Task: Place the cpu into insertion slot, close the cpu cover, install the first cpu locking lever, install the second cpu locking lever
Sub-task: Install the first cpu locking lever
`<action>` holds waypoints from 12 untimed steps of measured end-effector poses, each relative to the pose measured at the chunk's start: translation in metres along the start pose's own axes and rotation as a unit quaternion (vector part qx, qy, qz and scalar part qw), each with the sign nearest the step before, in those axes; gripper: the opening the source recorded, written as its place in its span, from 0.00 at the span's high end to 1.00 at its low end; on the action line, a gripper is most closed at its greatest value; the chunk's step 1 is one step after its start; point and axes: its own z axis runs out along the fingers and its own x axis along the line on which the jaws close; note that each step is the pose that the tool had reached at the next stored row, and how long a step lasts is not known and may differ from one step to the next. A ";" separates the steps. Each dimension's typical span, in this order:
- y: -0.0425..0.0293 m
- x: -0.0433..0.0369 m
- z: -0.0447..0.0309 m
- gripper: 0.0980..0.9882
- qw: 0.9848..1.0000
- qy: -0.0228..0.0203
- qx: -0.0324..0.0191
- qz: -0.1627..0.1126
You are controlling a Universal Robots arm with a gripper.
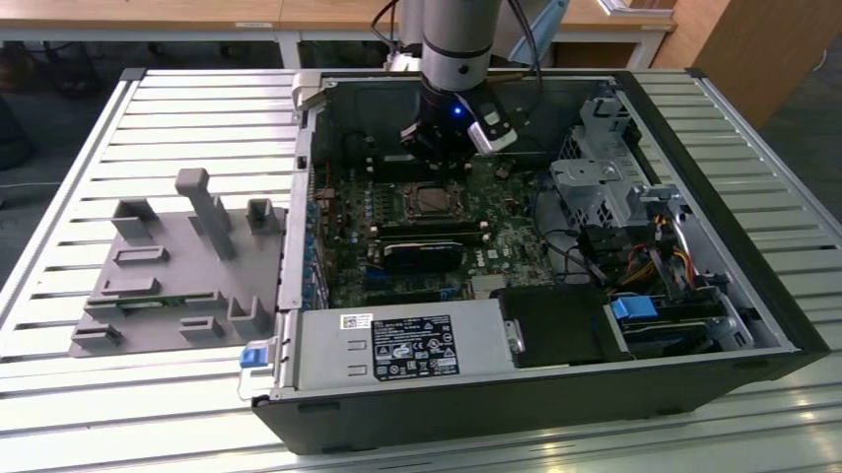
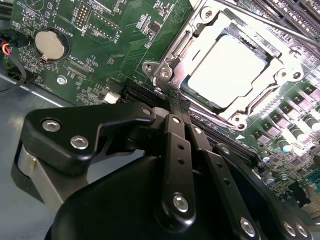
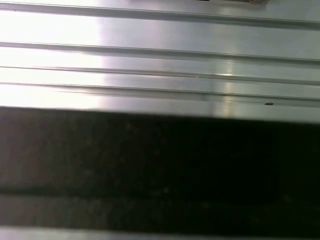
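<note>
A slatted metal table [image 1: 79,148] carries an open black computer case [image 1: 526,404] lying on its side, with a grey plastic fixture [image 1: 172,266] beside it toward the exterior view's left; in the first wrist view the same ribbed metal slats [image 3: 160,65] run above a dark band [image 3: 160,160], perhaps the wall of the case, though I cannot tell for sure; inside the case lies the green motherboard [image 1: 494,246], a labelled power supply [image 1: 401,347] along the near edge, and a bundle of coloured cables [image 1: 658,261] toward the exterior view's right; the arm [image 1: 458,39] reaches down from the far side, its gripper [image 1: 441,148] hanging low over the board just beyond the socket; in the second wrist view the gripper [image 2: 172,107] has its black fingers [image 2: 175,145] drawn together with nothing between them, their tips just beside a corner of the socket frame; the insertion slot [image 2: 235,65] holds the cpu [image 2: 232,62], its pale metal top lying flat in the recess; the cpu cover [image 2: 280,75] lies down around it as a silvery frame; a thin locking lever [image 2: 270,25] runs along the far side of the frame; a round coin battery [image 2: 49,44] sits well apart from the socket on the board.
</note>
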 end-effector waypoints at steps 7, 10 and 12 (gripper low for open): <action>0.0002 -0.0001 0.0000 0.98 1.000 0.000 0.000 0.000; 0.0002 -0.0002 -0.0002 0.98 1.000 0.000 0.000 0.000; 0.0001 -0.0002 -0.0003 0.98 1.000 0.000 0.001 0.000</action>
